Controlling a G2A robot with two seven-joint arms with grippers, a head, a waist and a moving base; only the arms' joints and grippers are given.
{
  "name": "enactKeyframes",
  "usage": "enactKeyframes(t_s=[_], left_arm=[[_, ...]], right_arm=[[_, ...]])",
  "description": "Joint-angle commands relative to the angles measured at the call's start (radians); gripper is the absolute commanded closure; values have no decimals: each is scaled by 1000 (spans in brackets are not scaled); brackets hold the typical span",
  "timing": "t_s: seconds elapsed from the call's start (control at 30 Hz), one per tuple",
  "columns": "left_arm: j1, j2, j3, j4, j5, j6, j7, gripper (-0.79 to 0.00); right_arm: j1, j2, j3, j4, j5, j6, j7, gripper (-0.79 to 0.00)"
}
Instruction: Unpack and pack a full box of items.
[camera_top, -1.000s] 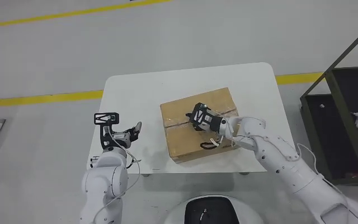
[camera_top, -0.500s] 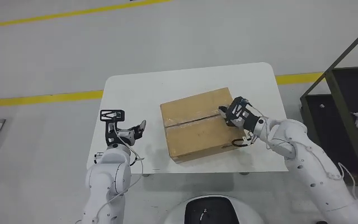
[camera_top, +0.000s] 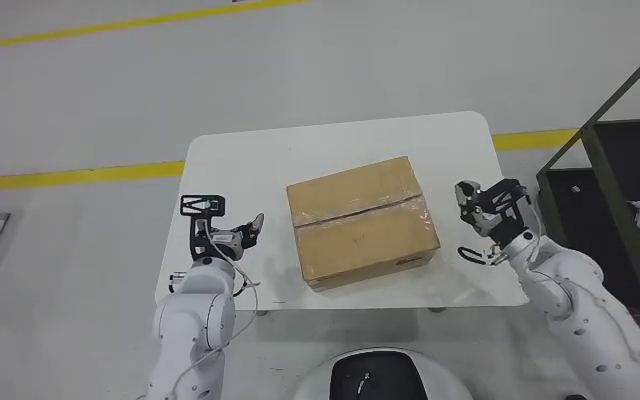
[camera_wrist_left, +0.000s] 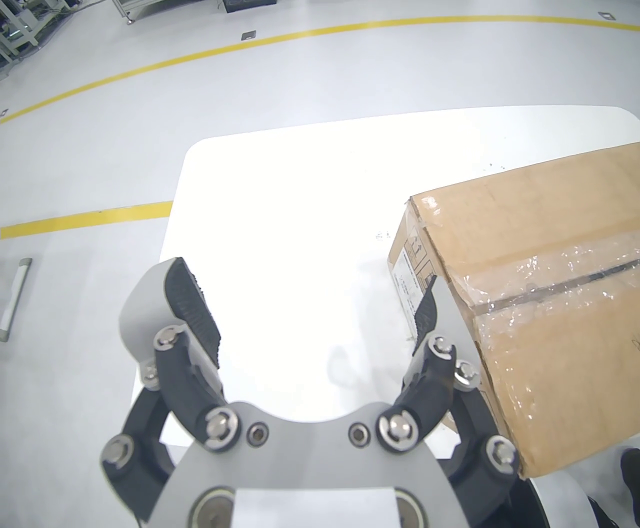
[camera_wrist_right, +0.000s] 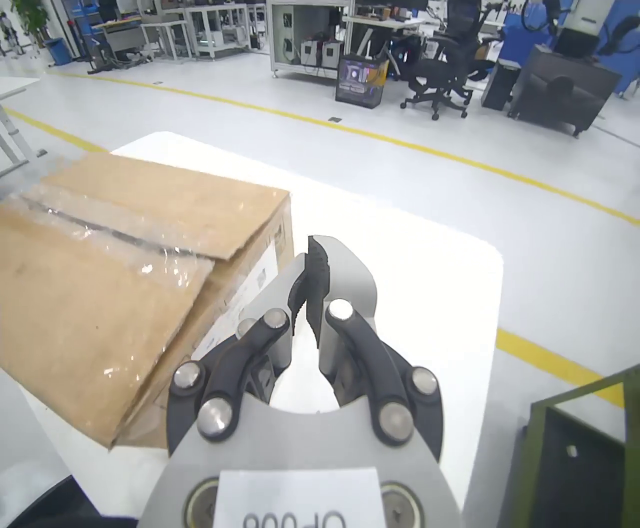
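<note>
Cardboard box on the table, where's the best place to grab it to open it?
Probably the far top flap, at its end corner nearest the right tool, coming from that side: that corner looks slightly lifted, with a gap beneath.

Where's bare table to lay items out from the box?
Widest bare patch: between the box and the left edge of the table, though the open left claw sits over its near part. A bare band runs along the far edge behind the box. Tight: the strip right of the box, by the shut right claw, and the thin near strip.
</note>
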Motion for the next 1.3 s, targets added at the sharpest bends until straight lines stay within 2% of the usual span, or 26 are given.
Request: enactKeyframes(t_s=[0.0,0.3,0.4,0.6,0.8,1.0,1.03,1.07,1.1,1.13,1.2,1.27], left_arm=[[6,0,-3,-11,8,4,13,-785],[46,0,0,-55,47,16,64,-785],[56,-1,8,-75,58,17,80,-785],[103,-1,36,-142,110,9,170,-785],[188,1,66,-236,177,-9,276,-785],[286,4,95,-285,281,-34,306,-785],[297,5,95,-290,289,-34,306,-785],[306,5,97,-292,300,-35,307,-785],[311,5,98,-294,308,-39,306,-785],[305,5,97,-293,299,-36,307,-784],[312,5,98,-294,308,-39,306,-785],[311,5,98,-294,308,-39,306,-784]], right_arm=[[-7,-5,-39,34,-7,-12,-44,0],[-22,-27,-197,56,-57,-23,-137,0],[-34,-29,-214,30,-90,9,-158,0],[-123,-18,-85,-132,-83,147,-250,0],[-251,0,65,-334,-84,142,-259,0],[-339,5,129,-422,-48,129,-209,0],[-345,5,127,-425,-52,125,-206,-111],[-347,5,126,-427,-53,125,-207,-714],[-347,5,126,-427,-53,125,-207,-785],[-348,5,126,-427,-52,125,-206,-10],[-348,5,126,-427,-53,124,-207,-88],[-347,5,126,-427,-53,124,-207,-237]])
